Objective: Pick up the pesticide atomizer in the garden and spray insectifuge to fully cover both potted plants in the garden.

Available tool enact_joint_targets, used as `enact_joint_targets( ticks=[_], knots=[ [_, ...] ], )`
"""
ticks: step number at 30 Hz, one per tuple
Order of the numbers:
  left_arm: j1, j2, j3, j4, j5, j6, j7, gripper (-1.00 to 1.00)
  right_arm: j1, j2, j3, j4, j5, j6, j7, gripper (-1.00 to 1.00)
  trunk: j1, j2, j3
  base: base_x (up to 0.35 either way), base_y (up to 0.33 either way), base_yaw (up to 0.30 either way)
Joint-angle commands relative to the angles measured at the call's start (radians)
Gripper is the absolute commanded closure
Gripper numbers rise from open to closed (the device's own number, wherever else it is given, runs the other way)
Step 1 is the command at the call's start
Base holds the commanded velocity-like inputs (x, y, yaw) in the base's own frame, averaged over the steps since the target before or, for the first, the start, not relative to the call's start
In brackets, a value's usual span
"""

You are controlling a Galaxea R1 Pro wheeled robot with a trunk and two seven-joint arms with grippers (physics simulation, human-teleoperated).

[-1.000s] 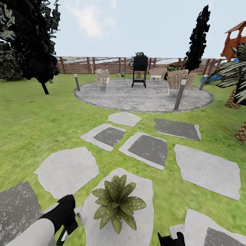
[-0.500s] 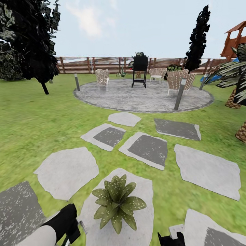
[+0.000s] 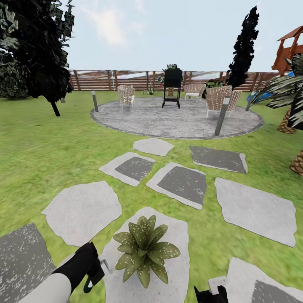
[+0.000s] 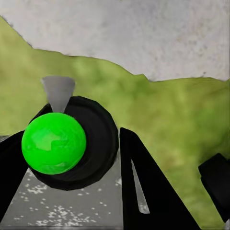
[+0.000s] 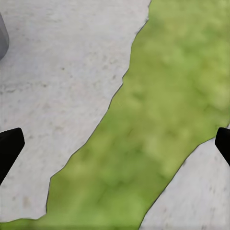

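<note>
**Ana:** Where is the slim dark green-black pesticide atomizer with the pale trigger head [image 3: 94, 273]?

**Ben:** In the robot's black left gripper [image 3: 90, 269], low in the head view just beside the potted plant, a rosette of pointed speckled green leaves [image 3: 145, 250]. The left wrist view looks straight down the bottle: a round dark body with a bright green disc on its end [image 4: 53, 143] sits between the black fingers [image 4: 143, 191], which are closed against it. The pale nozzle tip points toward the rosette, which fits someone lining up a spray.

**Ana:** Why would it be held so low and close?

**Ben:** Probably so the mist lands on the leaves rather than on the pale flat stepping stone [image 3: 176, 235] the plant stands on. That is a judgement, not something shown.

**Ana:** And the right gripper [image 3: 210, 294]?

**Ben:** Its jaws are spread wide and empty; the right wrist view shows one dark fingertip [image 5: 9, 146] at each edge with stone and green lawn [image 5: 167, 120] between.

**Ana:** What is hard to make out?

**Ben:** The plant's grey pot is hidden under its leaves. The bottle's label is not visible, and most of the bottle is cut off by the arm. A small leafy plant far off by the brown slatted fence [image 3: 105, 80] may be the second pot, but it is too small to tell.
</note>
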Motion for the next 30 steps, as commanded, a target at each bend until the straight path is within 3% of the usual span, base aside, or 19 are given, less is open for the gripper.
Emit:
enact_joint_targets(
  ticks=[1, 4, 8, 23, 26, 28, 30],
  knots=[
    [0.001, 0.003, -0.004, 0.0, -0.006, 0.001, -0.008, 1.0, -0.001, 0.0, 0.003, 0.001, 0.003, -0.003, 0.0, -1.0, 0.0, 0.0, -0.001, 0.0, 0.0, 0.0],
    [0.019, 0.019, -0.007, 0.053, -0.008, -0.002, -0.008, 1.0, -0.001, 0.0, 0.003, 0.001, 0.003, -0.003, 0.0, -1.0, 0.0, 0.0, -0.001, 0.0, 0.0, 0.0],
    [0.023, 0.02, -0.009, 0.132, -0.012, -0.022, -0.003, 1.0, -0.001, 0.0, 0.003, 0.001, 0.003, -0.003, 0.0, -1.0, 0.0, 0.0, -0.001, 0.0, 0.0, 0.0],
    [0.024, 0.01, 0.007, 0.118, -0.008, -0.026, 0.005, 1.0, -0.001, 0.0, 0.004, -0.001, 0.002, -0.003, 0.0, -1.0, 0.0, 0.0, -0.001, -0.213, -0.137, 0.014],
    [0.024, 0.01, 0.043, 0.117, -0.007, -0.028, 0.005, 1.0, -0.001, 0.0, 0.004, -0.001, 0.002, -0.003, 0.0, -1.0, 0.0, 0.0, -0.001, -0.296, -0.097, 0.225],
    [0.024, 0.011, 0.099, 0.117, -0.008, -0.078, 0.005, 1.0, -0.001, 0.0, 0.004, 0.0, 0.002, -0.003, 0.0, -1.0, 0.0, 0.0, -0.001, -0.315, -0.017, 0.269],
    [0.024, 0.011, 0.13, 0.117, -0.009, -0.114, 0.005, 1.0, -0.001, 0.0, 0.004, 0.0, 0.002, -0.003, 0.0, -1.0, 0.0, 0.0, -0.001, -0.32, -0.004, 0.276]
  ],
)
